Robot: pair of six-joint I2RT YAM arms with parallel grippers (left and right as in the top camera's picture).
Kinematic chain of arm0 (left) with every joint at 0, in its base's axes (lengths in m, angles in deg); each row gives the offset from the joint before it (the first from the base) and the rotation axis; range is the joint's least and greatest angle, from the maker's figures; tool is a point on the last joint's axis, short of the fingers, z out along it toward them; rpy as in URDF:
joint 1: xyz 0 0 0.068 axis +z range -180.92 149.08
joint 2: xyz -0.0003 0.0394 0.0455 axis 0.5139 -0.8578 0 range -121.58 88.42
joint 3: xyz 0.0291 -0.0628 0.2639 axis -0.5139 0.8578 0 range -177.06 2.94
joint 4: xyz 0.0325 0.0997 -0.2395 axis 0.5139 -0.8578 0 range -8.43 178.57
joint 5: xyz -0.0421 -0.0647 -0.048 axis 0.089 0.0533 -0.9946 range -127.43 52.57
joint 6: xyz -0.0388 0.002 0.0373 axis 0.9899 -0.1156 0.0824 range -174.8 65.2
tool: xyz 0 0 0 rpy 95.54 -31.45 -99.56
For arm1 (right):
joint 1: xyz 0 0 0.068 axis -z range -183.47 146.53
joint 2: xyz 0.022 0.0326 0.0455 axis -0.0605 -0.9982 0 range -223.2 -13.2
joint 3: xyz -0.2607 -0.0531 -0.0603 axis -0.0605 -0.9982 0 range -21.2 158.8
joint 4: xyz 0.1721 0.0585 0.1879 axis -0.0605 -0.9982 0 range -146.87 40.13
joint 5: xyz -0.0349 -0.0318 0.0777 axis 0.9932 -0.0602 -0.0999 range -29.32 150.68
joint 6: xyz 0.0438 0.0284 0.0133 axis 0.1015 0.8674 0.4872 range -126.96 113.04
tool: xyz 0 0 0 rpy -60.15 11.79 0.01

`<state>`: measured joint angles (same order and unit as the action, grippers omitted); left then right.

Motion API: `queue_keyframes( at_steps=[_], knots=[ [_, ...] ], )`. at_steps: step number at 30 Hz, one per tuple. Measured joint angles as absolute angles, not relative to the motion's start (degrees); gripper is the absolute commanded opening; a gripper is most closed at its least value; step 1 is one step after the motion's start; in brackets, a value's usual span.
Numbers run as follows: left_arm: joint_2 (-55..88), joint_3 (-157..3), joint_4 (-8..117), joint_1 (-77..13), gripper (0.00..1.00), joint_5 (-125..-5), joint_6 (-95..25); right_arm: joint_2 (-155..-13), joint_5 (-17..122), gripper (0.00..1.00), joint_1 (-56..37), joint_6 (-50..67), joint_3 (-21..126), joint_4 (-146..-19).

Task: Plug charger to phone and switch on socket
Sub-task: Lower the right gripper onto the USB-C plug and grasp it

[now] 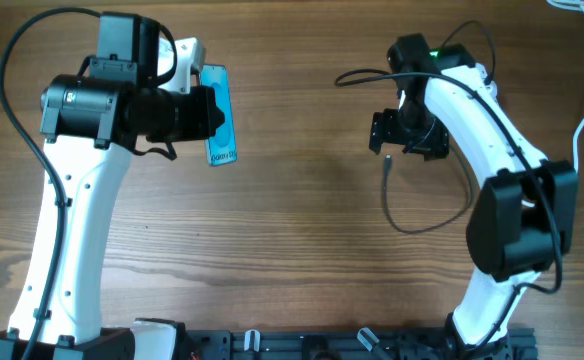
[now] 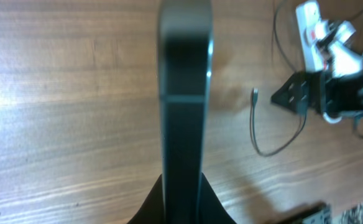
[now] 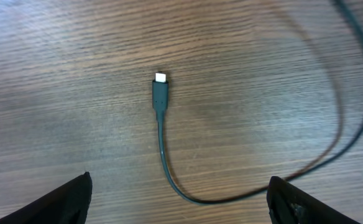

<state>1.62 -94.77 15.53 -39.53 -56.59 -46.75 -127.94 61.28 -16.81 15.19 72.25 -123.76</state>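
Note:
My left gripper is shut on the phone and holds it up at the back left, turquoise screen showing. In the left wrist view the phone is edge-on and dark. The charger's black plug tip lies on the table, and its thin cable loops to the right. My right gripper is open just above and behind the tip. In the right wrist view the tip lies ahead between the spread fingers. The socket shows partly behind the right arm.
A thick white cord runs along the far right edge of the wooden table. The arm bases stand along the front edge.

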Motion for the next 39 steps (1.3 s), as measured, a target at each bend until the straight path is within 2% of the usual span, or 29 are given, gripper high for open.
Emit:
queue_keyframes(
  at_steps=[4, 11, 18, 33, 39],
  knots=[
    [1.3, -94.8, 18.3, -39.5, 0.04, -56.3, -44.0, -129.9, 59.8, 0.89, -16.8, 15.2, 72.3, -122.2],
    [-4.6, -94.8, 19.9, -39.5, 0.04, -58.9, -41.9, -130.0, 56.9, 0.80, -16.8, 14.8, 72.3, -120.9],
    [-13.5, -94.7, 23.6, -39.5, 0.04, -65.9, -41.3, -130.0, 56.0, 0.80, -16.8, 14.6, 72.3, -122.7],
    [-18.7, -94.7, 26.3, -39.5, 0.04, -81.2, -41.1, -130.0, 56.0, 0.79, -16.8, 14.3, 72.3, -120.2],
    [-18.7, -94.7, 26.3, -37.7, 0.04, -82.7, -41.1, -130.0, 56.0, 0.55, -17.0, 13.3, 68.4, -116.9]
  ],
)
